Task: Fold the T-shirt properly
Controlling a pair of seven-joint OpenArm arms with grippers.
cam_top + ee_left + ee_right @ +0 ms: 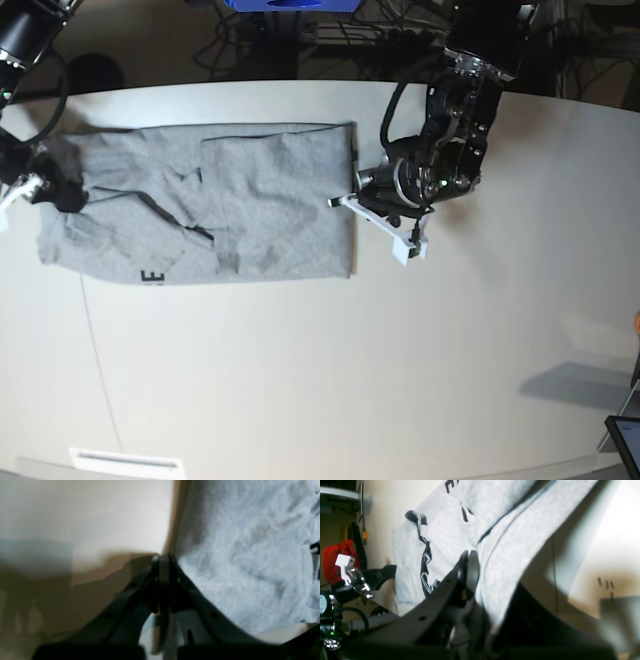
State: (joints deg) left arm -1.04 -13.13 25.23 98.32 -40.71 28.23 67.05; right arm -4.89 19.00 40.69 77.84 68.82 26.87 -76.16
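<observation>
t-shirt (255, 205) partly folded on the table, right gripper clamped on its edge, left gripper closed beside it.

right gripper (470, 567) has its jaws pinched on a grey fold of the shirt, cloth bunched between them and draping over one side; in the base view this gripper (42, 185) sits at the garment's far left end. left gripper (163, 560) has its jaws pressed together with nothing seen between them, tips just beside the shirt's straight edge; in the base view it (352, 197) hovers at the shirt's right edge. the shirt lies spread on the pale table (400, 350), a flap turned over its middle, black lettering showing near the lower edge.
</observation>
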